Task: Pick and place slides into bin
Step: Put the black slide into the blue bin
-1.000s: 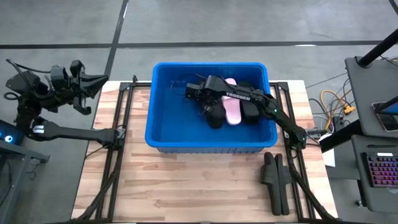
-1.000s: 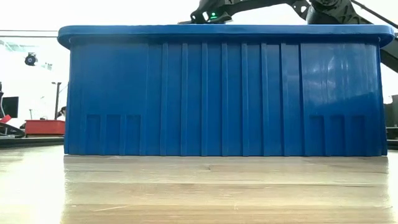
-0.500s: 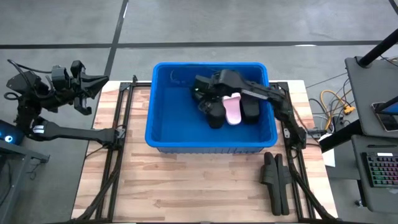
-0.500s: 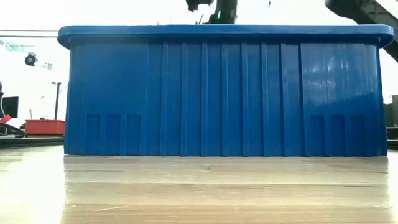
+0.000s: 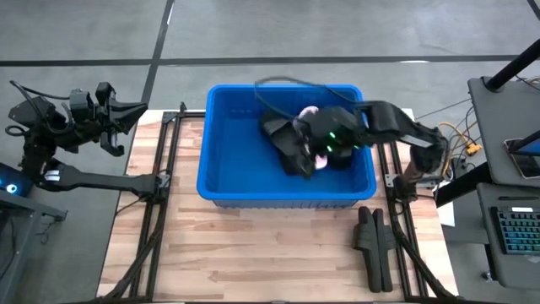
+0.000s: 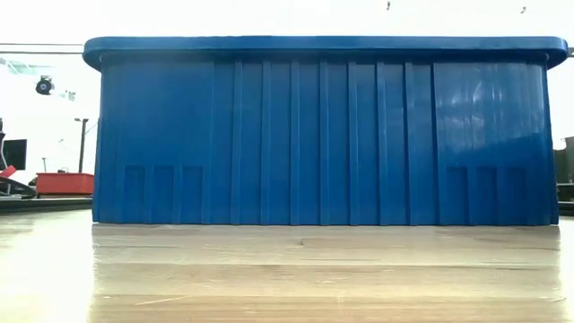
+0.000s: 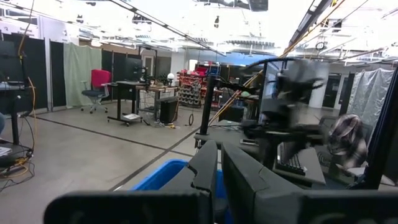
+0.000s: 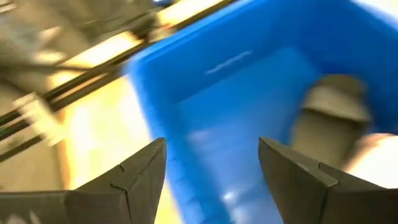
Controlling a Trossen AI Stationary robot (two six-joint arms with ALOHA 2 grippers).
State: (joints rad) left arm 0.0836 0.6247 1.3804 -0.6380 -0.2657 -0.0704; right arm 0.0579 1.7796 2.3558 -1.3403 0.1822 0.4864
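Note:
The blue bin (image 5: pixel 228 152) stands mid-table and fills the low view (image 6: pixel 323 135). Inside it, at its right half, lie a light pink slide (image 5: pixel 309 111) and black slides (image 5: pixel 342 157). My right gripper (image 5: pixel 283 133) is open and empty above the bin. Its wrist view (image 8: pixel 211 149) looks down on the bin's floor (image 8: pixel 249 112), a black slide (image 8: pixel 333 109) and the pink one (image 8: pixel 380 163). My left gripper (image 5: pixel 126 108) waits off the table's far left corner, shut (image 7: pixel 217 163).
Two black slides (image 5: pixel 372 245) lie side by side on the wooden table near its right front, beside the right arm's base (image 5: pixel 412 179). Black frame rails (image 5: pixel 160 211) run along the table's left and right. Bare wood lies in front of the bin.
My right gripper has risen out of the bin; the arm has left the low view's top. The slides in the bin lie where they were.

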